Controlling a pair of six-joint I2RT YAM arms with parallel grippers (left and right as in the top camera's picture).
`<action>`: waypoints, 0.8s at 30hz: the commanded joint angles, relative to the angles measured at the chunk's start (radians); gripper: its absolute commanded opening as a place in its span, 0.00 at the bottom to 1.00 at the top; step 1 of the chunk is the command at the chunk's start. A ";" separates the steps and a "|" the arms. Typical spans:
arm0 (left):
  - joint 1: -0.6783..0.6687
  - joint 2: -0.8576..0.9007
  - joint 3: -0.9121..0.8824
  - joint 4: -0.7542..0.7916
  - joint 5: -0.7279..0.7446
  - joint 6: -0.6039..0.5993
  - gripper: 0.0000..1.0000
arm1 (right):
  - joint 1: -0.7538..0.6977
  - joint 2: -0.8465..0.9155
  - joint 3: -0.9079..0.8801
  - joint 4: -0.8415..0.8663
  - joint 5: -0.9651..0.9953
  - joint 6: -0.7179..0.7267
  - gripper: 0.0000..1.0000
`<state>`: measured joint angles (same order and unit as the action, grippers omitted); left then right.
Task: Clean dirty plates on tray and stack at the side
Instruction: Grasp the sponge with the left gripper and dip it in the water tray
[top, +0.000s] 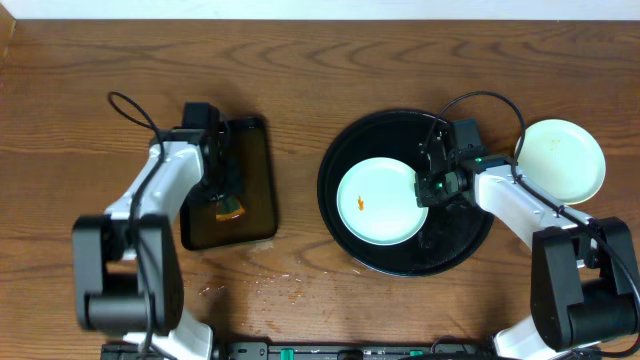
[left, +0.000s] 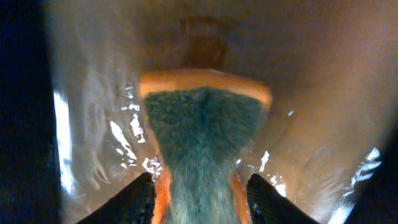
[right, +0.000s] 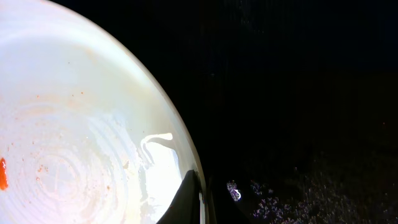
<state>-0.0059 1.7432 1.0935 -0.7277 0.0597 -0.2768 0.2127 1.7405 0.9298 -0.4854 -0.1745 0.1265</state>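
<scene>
Rightward, tray (top: 462, 245) holds plate (top: 380, 200), rim pinched by right tool (top: 426, 190); left tool (left: 205, 200) straddles sponge (left: 202, 124), grip unclear.

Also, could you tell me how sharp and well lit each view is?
Overhead: sharp, even light, soft sheen on the black tray. Left wrist: sponge blurred, glare streaks on the small tray, dark edges. Right wrist: plate bright with one glare patch, the rest nearly black.

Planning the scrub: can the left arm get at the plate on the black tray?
Probably yes. Only bare table lies between the left gripper, at the sponge, and the tray. The right gripper pinches the right rim of the plate, leaving its left side free.
</scene>
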 joint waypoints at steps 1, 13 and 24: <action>0.001 -0.060 -0.001 0.012 -0.101 0.014 0.54 | -0.002 0.029 -0.010 -0.003 0.046 0.015 0.02; 0.001 0.088 -0.046 0.116 -0.018 0.014 0.43 | -0.002 0.029 -0.010 -0.004 0.046 0.015 0.02; 0.001 0.005 0.001 0.109 -0.018 0.063 0.34 | -0.002 0.029 -0.010 -0.008 0.045 0.015 0.02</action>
<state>-0.0067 1.8107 1.0618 -0.6075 0.0402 -0.2485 0.2127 1.7405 0.9298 -0.4866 -0.1734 0.1265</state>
